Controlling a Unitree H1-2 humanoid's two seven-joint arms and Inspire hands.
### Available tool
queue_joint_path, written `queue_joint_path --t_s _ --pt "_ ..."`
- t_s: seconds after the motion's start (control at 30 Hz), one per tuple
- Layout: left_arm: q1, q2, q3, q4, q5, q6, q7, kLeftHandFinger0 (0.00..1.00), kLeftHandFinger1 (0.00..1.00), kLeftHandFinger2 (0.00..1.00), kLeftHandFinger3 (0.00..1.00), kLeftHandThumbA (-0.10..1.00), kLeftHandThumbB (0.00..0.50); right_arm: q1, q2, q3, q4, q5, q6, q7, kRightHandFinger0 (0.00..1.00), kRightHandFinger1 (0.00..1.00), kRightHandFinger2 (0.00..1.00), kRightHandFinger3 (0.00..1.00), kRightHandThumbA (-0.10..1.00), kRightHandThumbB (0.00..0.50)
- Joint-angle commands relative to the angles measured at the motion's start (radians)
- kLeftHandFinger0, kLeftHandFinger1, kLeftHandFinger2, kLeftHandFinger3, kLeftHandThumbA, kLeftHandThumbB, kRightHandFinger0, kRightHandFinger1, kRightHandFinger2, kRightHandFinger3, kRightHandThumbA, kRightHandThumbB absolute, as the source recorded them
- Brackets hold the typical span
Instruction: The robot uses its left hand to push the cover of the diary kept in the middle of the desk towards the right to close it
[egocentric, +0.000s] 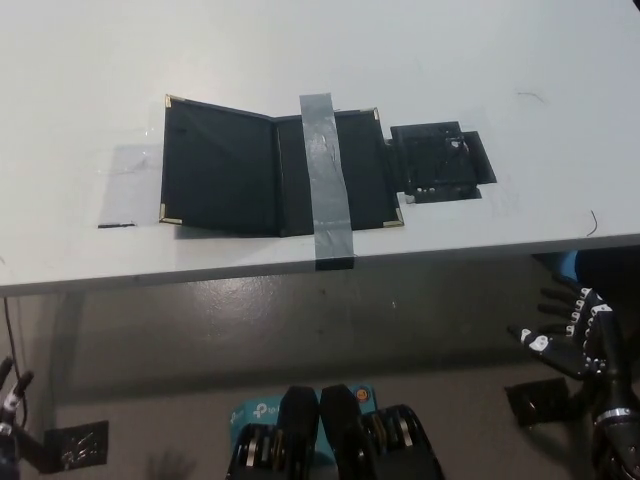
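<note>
- White desk (300, 60) seen from steeply above; grey floor visible below its near edge.
- Diary (275, 165) lying open at mid desk, close to near edge; black, w/ brass corner tips.
- Left cover (215, 165) is raised slightly at its near edge, judging by the shadow under it; right half is flat.
- Right half is strapped down by a grey tape strip (328, 175) running far-to-near and wrapped over the desk edge.
- Black patch (440, 160) is stuck on desk just right of diary, touching its right edge.
- Clear tape patch (130, 185) seen on desk left of diary.
- Right hand (572, 330) is below desk level at lower right, fingers spread, nothing held.
- Left hand (12, 395) barely in frame at lower left corner; only dark fingertips seen, well apart from diary. Open/closed state can't be told.
</note>
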Motion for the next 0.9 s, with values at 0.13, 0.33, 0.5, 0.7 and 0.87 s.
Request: queue_joint_path --t_s 0.13,0.33,0.5,0.7,0.87 --pt "-0.026 0.046 -0.075 -0.193 -0.101 0.052 -0.005 0.86 0.91 0.97 1.0 0.94 0.222 -0.027 -0.009 -0.01 -0.007 0.01 -0.057 -0.015 0.45 0.62 0.67 0.78 1.0 0.399" --pt "-0.109 0.086 -0.112 -0.217 -0.13 0.083 0.009 0.97 0.99 1.0 1.0 1.0 0.179 -0.025 -0.013 -0.012 -0.007 0.009 -0.056 -0.015 0.46 0.63 0.68 0.79 1.0 0.392" --pt "-0.178 0.1 -0.124 -0.183 -0.127 0.112 0.042 0.94 1.0 1.0 1.0 1.0 0.146 -0.02 -0.015 -0.009 -0.006 0.002 -0.057 -0.016 0.45 0.62 0.68 0.79 1.0 0.386" --pt "-0.271 0.097 -0.111 -0.078 -0.138 0.159 0.098 1.0 1.0 1.0 1.0 1.0 0.136 -0.018 -0.013 -0.001 -0.01 -0.004 -0.046 -0.012 0.46 0.63 0.68 0.79 1.0 0.381" --pt "-0.334 0.1 -0.121 0.004 -0.111 0.178 0.122 1.0 1.0 1.0 1.0 1.0 0.11 -0.026 -0.014 -0.001 -0.004 -0.002 -0.045 -0.013 0.46 0.62 0.67 0.79 1.0 0.392"
